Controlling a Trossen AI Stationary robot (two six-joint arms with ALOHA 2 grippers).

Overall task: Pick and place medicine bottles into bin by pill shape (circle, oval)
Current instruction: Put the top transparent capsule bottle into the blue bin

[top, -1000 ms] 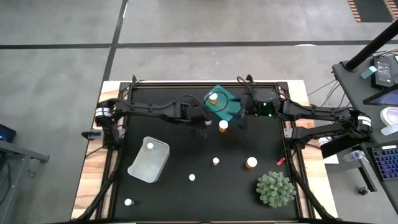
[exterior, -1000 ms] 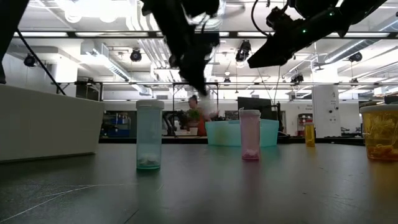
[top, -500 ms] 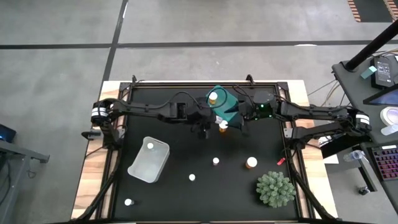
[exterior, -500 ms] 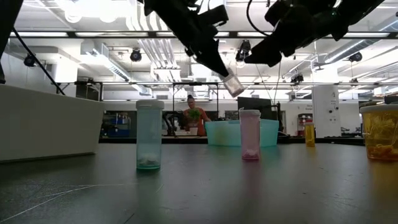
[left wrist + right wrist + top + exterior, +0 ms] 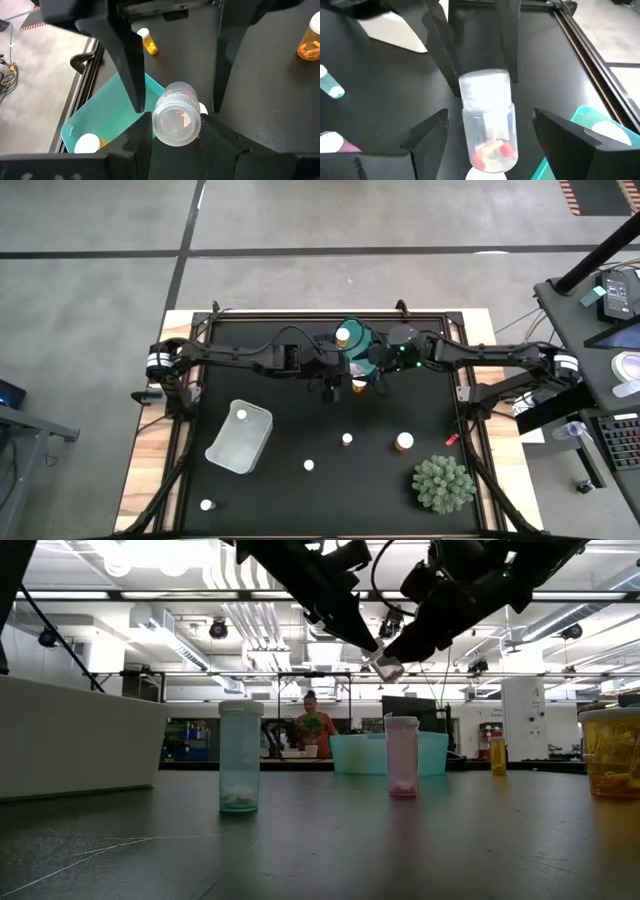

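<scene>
Black matting covers the desk (image 5: 270, 490), framed by pale wood at its left and right edges, with grey floor beyond.

Raised above the mat near the middle of the far half is a clear medicine bottle (image 5: 486, 126) with a clear ribbed cap and red and pale pills inside. In the left wrist view its cap end (image 5: 174, 120) sits between the left gripper's (image 5: 176, 102) two dark fingers, which pinch it. In the right wrist view the right gripper's (image 5: 490, 140) fingers stand spread on either side of the same bottle, apart from its walls. The low view shows the bottle (image 5: 388, 667) tilted in the air where the two arms meet.

Just beside this meeting point, toward the far edge, is a teal bin (image 5: 362, 340) holding an amber bottle with a white cap (image 5: 343, 336). Directly under the grippers stands another amber bottle (image 5: 359, 386).

Farther toward the near edge, a small white-capped bottle (image 5: 347, 439) and an amber bottle (image 5: 404, 442) stand well apart; a tiny white one (image 5: 309, 465) is nearer the front. A clear bin (image 5: 248, 448) on the left half holds one white-capped bottle (image 5: 241, 415). One more white bottle (image 5: 207, 504) stands at the near left corner, and a green spiky plant (image 5: 443, 483) sits at the near right corner.
</scene>
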